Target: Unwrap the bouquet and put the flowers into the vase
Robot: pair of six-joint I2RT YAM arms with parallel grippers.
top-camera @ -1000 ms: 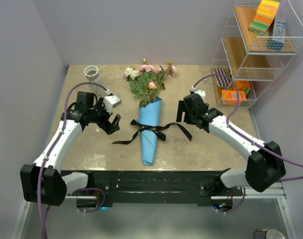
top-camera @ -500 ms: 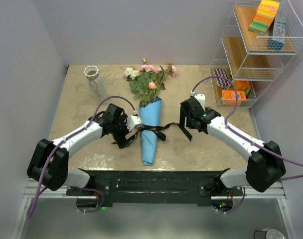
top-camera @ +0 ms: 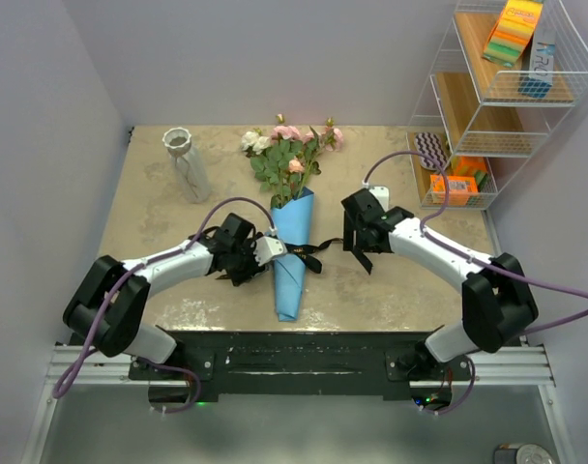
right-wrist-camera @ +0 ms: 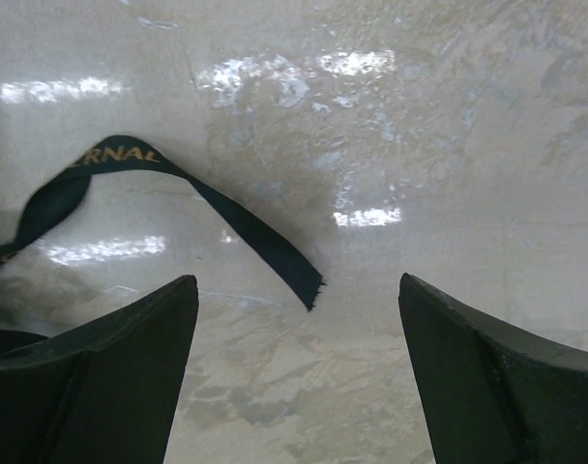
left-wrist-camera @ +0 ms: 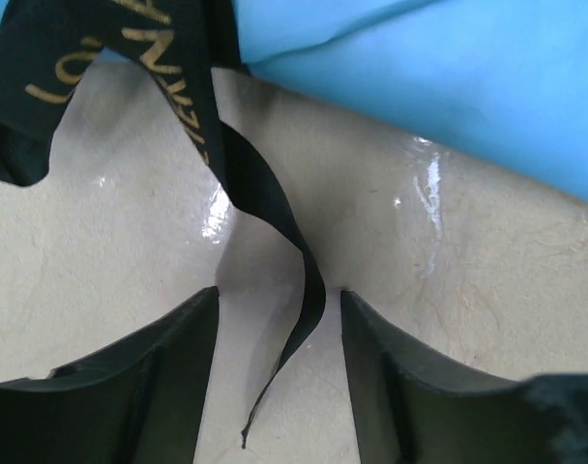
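1. Observed bouquet [top-camera: 292, 227] lying flat on the table [top-camera: 400, 300], wrapped in a blue paper cone [top-camera: 290, 275], with the flowers [top-camera: 289, 155] at the end away from the arm bases.
2. Noted black ribbon [top-camera: 308, 253] with gold lettering tied round the bouquet's middle, bow intact, tails trailing out on both sides.
3. Located vase [top-camera: 188, 164] standing upright, left of the bouquet's flower end and well apart from it.
4. Found left gripper [top-camera: 253, 259] just left of the bouquet at ribbon height, low over the table.
5. Saw, in its wrist view, fingers [left-wrist-camera: 149, 377] partly apart with one ribbon tail hanging down the gap between them. Not pinched; cannot tell whether the tail brushes a finger. Nothing gripped.
6. Found right gripper [top-camera: 357, 246] just right of the bouquet, over the ribbon tail on that side.
7. Saw, in its wrist view, jaws spread wide, with the ribbon's cut end lying on the table between them, untouched. Nothing held.
8. Logged wire rack [top-camera: 497, 97] far right of the bouquet, with coloured packets on its shelves.
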